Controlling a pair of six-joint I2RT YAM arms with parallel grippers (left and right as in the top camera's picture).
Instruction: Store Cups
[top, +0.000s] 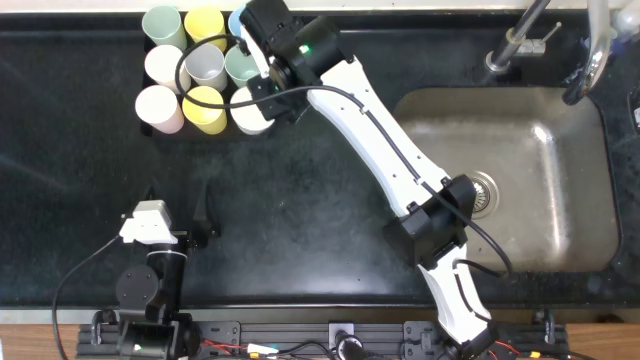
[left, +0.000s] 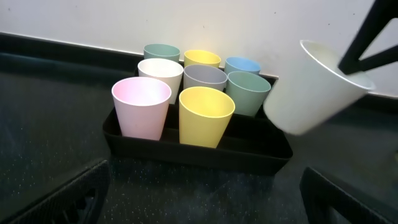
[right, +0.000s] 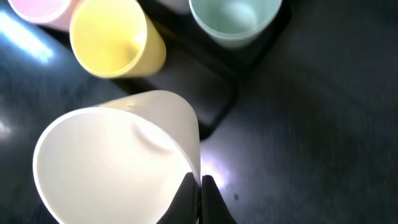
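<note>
White cup (left: 314, 87) pinched by its rim in my right pincer (right: 200, 190), tilted in the air near the tray's (left: 205, 155) one free corner

My left pincer (left: 205, 196) rests spread, well apart; the pink cup (left: 142, 106) and yellow cup (left: 205, 115) fill the tray's front row up to that gap. Held so slanted by the rim alone, it could clip the yellow one or the tray wall, or slip out and roll across the counter (top: 300, 200)

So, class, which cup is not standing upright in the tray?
The white cup gripped by its rim in the right pincer: it hangs tilted in the air, while the other eight stand upright in the black tray.
</note>
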